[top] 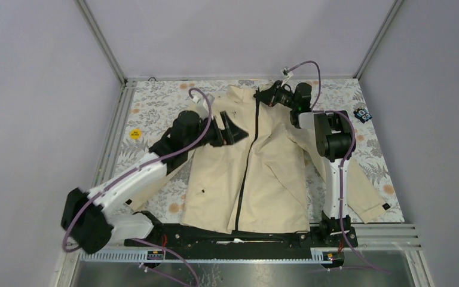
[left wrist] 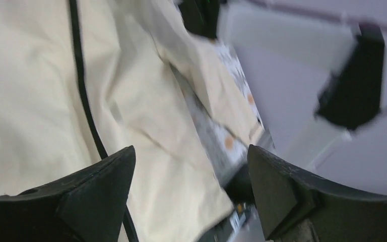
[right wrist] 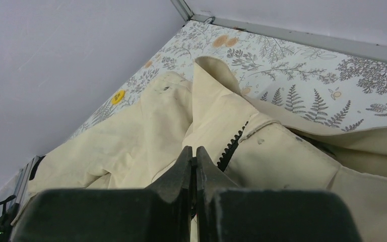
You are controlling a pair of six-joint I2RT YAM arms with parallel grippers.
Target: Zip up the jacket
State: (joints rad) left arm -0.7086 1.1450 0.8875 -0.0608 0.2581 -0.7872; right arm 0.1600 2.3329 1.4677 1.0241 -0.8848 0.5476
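Note:
The cream-beige jacket [top: 275,173] lies flat on its back, collar at the far end. Its dark zipper [top: 244,179] runs closed from the hem up to the collar. My right gripper [top: 264,95] is at the collar; in the right wrist view its jaws [right wrist: 192,151] are shut on a thin dark piece, the zipper pull, beside the open black zipper teeth [right wrist: 232,146]. My left gripper [top: 230,133] hovers open and empty above the jacket's left chest. In the left wrist view [left wrist: 191,161] the cloth [left wrist: 30,101] and the zipper line [left wrist: 83,85] show below, blurred.
The table carries a floral cloth [top: 155,101] with a yellow sticker [top: 134,134] at the left. A small blue object [top: 363,115] lies at the far right. The right arm [top: 334,143] stands over the jacket's right sleeve. Grey walls and metal posts close in the table.

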